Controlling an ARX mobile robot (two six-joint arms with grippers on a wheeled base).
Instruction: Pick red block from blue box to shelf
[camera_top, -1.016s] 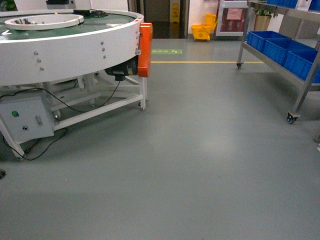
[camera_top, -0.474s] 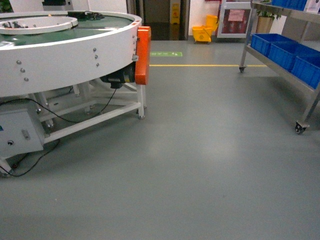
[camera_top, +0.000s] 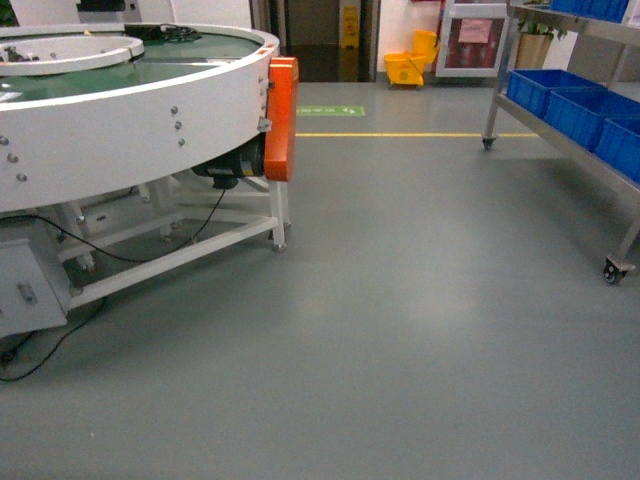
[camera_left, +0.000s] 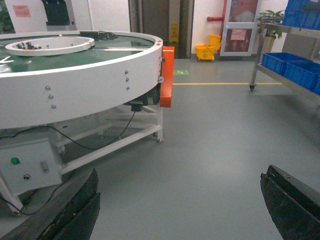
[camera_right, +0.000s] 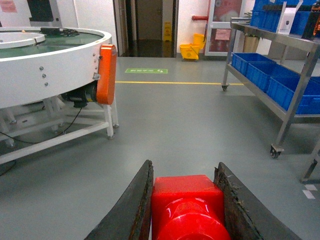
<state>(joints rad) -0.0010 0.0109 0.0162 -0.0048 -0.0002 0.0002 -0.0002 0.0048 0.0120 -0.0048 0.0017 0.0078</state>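
In the right wrist view the red block (camera_right: 186, 202), glossy with a round stud facing the camera, fills the gap of my right gripper (camera_right: 184, 163), which is shut on it above the grey floor. My left gripper (camera_left: 182, 170) is open, its dark fingers (camera_left: 75, 210) far apart with only floor between them. The shelf (camera_top: 497, 85), a silver steel rack on casters, stands at the right; it also shows as the shelf (camera_right: 292, 102) ahead and to the right of the held block. Blue boxes are in view on the shelf. Neither gripper shows in the head view.
A large round white conveyor table (camera_top: 130, 120) with an orange cover (camera_top: 280, 115) stands on the left, cables trailing on the floor beneath it. Dark blue crates (camera_top: 575, 105) sit on the shelf's lower tier. A yellow floor line (camera_top: 400, 134) and a yellow mop bucket (camera_top: 405, 65) lie ahead.
The head view has advanced: the conveyor table has slid left, and the shelf's caster has moved right and lower in the frame. The yellow line sits lower.
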